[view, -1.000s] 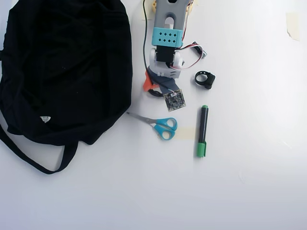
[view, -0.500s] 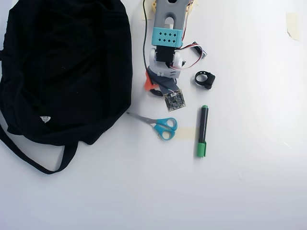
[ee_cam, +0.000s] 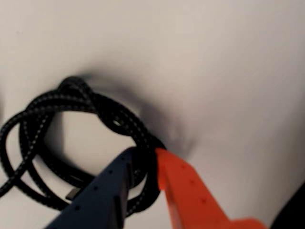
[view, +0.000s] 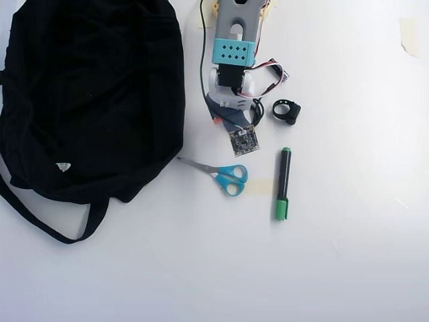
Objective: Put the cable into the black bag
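Black bag (view: 94,100) sprawls over the upper-left of the white desk (view: 348,268) in the overhead view, its strap (view: 47,228) looping out below and a small white tag (view: 63,166) showing near its lower edge. Fabric is all dark folds; no opening can be made out and nothing visible inside it.

Wrist view, close up: the claw (ee_cam: 145,157) is clamped on the cable (ee_cam: 71,109), one strand of the braided black coil pinched between the dark blue finger and the orange finger (ee_cam: 190,191). Rest of the coil lies on the desk to the left of the fingers, w/ a shadow behind it. Cable's far-left loops are cut off by the frame edge; a small flat end shows under the blue finger, too blurred to identify. Dark shape at bottom-right corner can't be identified either.

Overhead, the arm (view: 233,54) reaches down from the top edge and covers the claw and most of the cable; only a thin black loop peeks out by the wrist's right side, approx. between the arm and a small black ring-shaped clip (view: 287,111). Cable sits well apart from the bag, right of it. Blue-handled scissors (view: 224,176) and a green-capped marker (view: 283,183) lie below the arm. Tape scrap (view: 407,33) at top right.
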{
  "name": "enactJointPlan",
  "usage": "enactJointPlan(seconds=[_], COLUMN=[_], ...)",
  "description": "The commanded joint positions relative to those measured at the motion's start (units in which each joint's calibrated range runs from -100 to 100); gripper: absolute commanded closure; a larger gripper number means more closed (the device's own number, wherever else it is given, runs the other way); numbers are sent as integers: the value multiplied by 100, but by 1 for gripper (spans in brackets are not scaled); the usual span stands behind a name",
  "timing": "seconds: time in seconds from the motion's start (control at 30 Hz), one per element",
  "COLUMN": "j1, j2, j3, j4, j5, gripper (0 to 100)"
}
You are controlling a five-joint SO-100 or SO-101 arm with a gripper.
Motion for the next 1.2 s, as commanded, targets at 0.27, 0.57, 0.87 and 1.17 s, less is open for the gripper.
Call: enactJointPlan(seconds=[0.27,0.57,0.87,1.17], j1=[-37,-142,-202,-194], j2=[-96,-170,-220,-834], j3=[-60,-122,-131,-140], j4=[-72,14,23,531], j5=[19,-34,-39,-39], gripper=[98,98,98,98])
